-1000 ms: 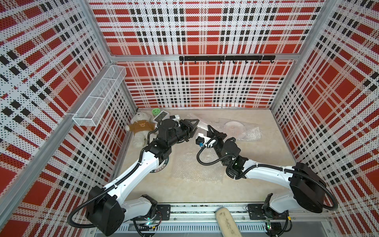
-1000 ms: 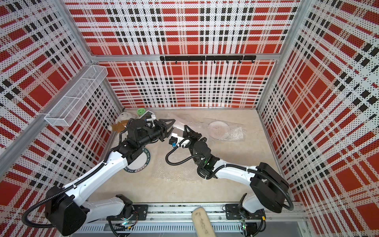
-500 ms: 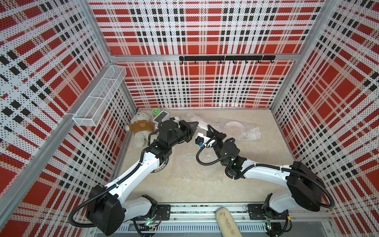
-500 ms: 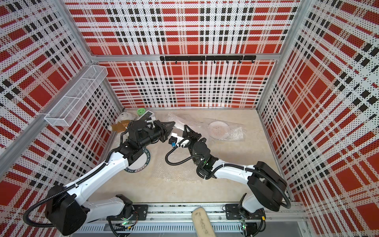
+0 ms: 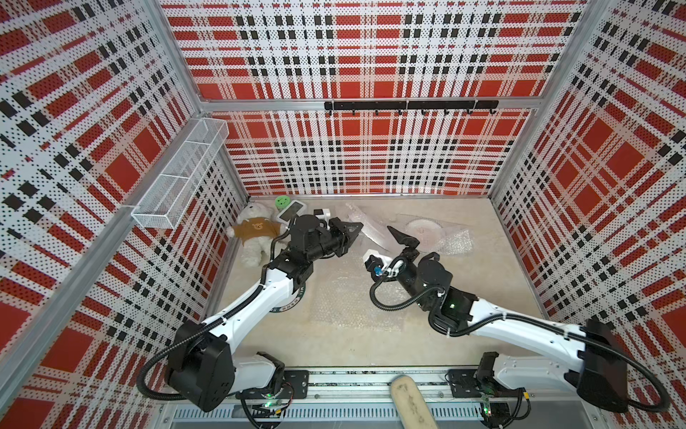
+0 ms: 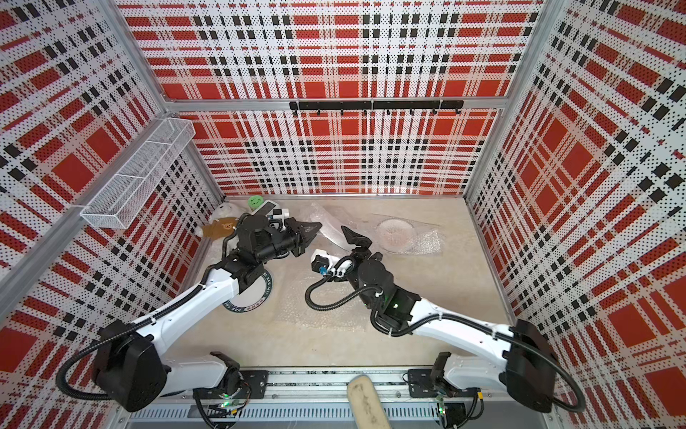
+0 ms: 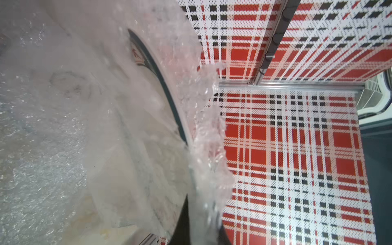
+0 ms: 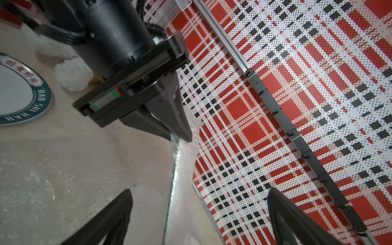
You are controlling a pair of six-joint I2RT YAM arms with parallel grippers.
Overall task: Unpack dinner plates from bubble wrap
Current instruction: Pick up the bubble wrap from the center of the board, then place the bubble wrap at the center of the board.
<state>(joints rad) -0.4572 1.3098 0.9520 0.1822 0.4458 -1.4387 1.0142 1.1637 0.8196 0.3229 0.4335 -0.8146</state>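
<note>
- If you start over at the left wall, there's a wire basket point(image 5: 178, 178) hung on it and a bear point(image 5: 256, 230) slumped in the far left corner of the table point(image 5: 482, 282).
- In front of the bear and a little to its right, a bare plate point(image 6: 256, 299) with a dark lettered rim lies flat on the table. It's partly hidden under the left arm in both top views.
- The left gripper point(image 5: 350, 232) is up off the table near the back, fingers pinched tight on the edge of the wrap point(image 5: 367, 228). The right wrist view shows it best, with the plastic squeezed right between the tips.
- Inside that wrap is the wrapped plate point(image 7: 167, 99), tilted up on edge. The left wrist view shows its dark rim band and a bit of red marking through the plastic. The wrap runs from the pinch down to the table.
- Mid-table, nearer the front than both grippers, a flat sheet point(image 5: 345, 293) of bubble wrap lies spread out.
- The right gripper point(image 8: 200, 191) sits just right of the held wrap, its fingers point(image 8: 110, 216) spread wide and gripping nothing. In its wrist view the wrap's edge runs up between them, but I can't tell if it touches either one.
- Further right, near the back, the pink plate point(image 5: 423, 232) lies flat with the crinkled far sheet point(image 5: 454, 243) around it. I can't tell if a layer covers it.
</note>
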